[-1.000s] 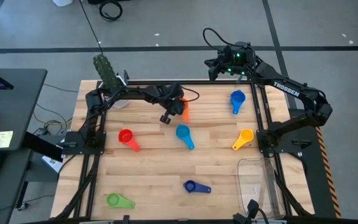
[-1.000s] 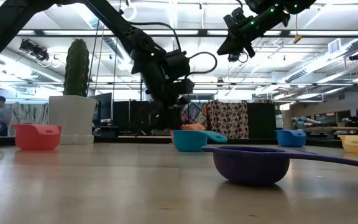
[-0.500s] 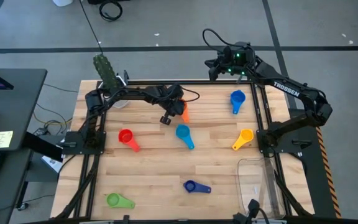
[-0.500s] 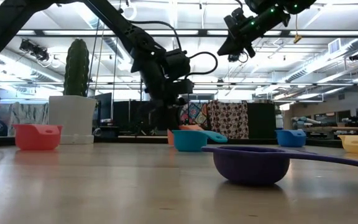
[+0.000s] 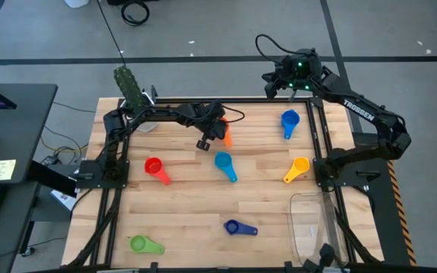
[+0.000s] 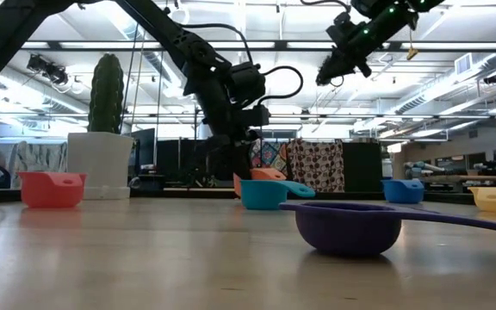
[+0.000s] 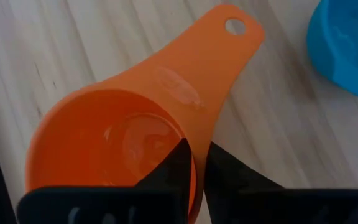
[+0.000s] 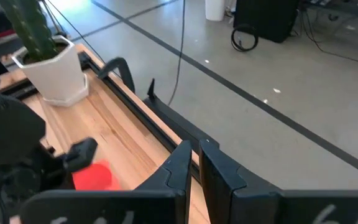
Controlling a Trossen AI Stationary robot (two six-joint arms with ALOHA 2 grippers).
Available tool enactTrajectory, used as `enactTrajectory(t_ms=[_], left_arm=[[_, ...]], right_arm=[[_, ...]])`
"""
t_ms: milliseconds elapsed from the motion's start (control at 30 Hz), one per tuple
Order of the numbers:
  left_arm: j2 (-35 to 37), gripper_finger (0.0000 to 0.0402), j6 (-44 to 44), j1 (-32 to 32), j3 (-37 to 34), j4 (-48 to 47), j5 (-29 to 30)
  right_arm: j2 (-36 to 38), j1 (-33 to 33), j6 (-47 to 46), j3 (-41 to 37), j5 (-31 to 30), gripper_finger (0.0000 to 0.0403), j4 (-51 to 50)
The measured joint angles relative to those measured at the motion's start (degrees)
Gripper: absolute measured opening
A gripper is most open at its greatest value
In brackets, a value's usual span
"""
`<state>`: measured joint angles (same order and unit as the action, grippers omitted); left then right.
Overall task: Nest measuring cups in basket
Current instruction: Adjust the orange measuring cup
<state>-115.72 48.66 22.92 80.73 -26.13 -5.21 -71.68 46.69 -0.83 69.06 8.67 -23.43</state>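
While six cups lie scattered on the worktop (image 5: 188, 197), the left claw (image 7: 194, 165) works at the orange cup (image 7: 135, 130) at the far middle, its two fingers nipped narrowly over the bowl's rim, one inside and one outside. By my reading the step in hand is the first pickup: the cup looks pinched but hardly lifted, its handle close over the wood. The next move calls for a firm hold on that thin wall, a clean lift, and a long carry to the basket (image 5: 309, 227) at the near right corner, which appears to hold nothing yet.

The orange cup is a shallow glossy scoop with a flat handle ending in a small hole, and the light blue cup (image 5: 224, 162) sits just beside it. The red cup (image 5: 154, 167) lies to the left, the blue cup (image 5: 290, 120) far right, the yellow cup (image 5: 298, 167) right, the dark blue cup (image 5: 234, 227) near middle and the green cup (image 5: 139, 243) near left.

The right claw (image 8: 194, 163) hangs high beyond the far right edge, fingers almost together and holding nothing.
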Motion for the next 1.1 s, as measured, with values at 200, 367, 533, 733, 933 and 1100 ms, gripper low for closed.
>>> enactTrajectory(t_ms=[200,367,533,733,933,1100], left_arm=[[0.00,0.0038,-0.04,-0.05,0.00,-0.89,-0.01],[0.00,0.0039,-0.40,-0.74,0.00,-2.32,0.11],[0.00,0.0039,-0.46,-1.13,0.01,-2.33,0.48],[0.00,0.0032,0.24,-1.90,0.00,-2.36,2.90],[0.00,0.0015,0.37,-2.34,0.02,-2.27,2.69],[0.00,0.0063,-0.59,-2.23,0.01,-2.41,2.90]], right_arm=[[1.43,0.46,0.62,0.00,0.00,0.0036,-2.29],[1.58,0.44,0.63,0.00,0.00,0.0036,-2.31],[1.58,0.44,0.62,0.00,0.00,0.0036,-2.26],[1.58,0.44,0.62,0.00,0.00,0.0036,-2.15],[1.58,0.44,0.62,0.00,0.00,0.0036,-2.17],[1.58,0.44,0.62,0.00,0.00,0.0036,-2.17]])
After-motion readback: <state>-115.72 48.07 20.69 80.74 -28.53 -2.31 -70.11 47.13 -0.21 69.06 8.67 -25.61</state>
